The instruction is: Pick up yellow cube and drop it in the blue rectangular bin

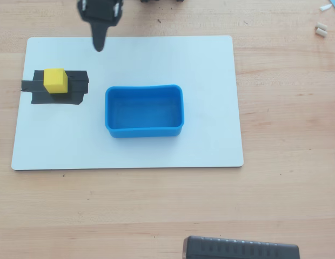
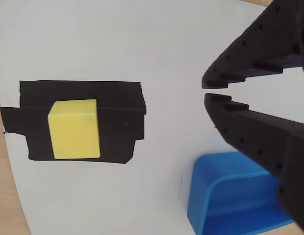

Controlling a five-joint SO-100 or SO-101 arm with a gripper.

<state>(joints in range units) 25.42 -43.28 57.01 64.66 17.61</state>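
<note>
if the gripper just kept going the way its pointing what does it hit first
Probably the bare white board. In the wrist view the gripper aims at empty board between the yellow cube and the blue bin, though depth is unclear.

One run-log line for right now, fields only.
phase: pre-grasp | hand: empty, nearly closed, above board | yellow cube: on black tape patch, untouched | blue bin: empty

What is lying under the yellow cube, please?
The yellow cube sits on a patch of black tape stuck to the white board. The tape reaches past the cube on every side. What lies directly beneath the cube is covered, so it cannot be seen.
</note>
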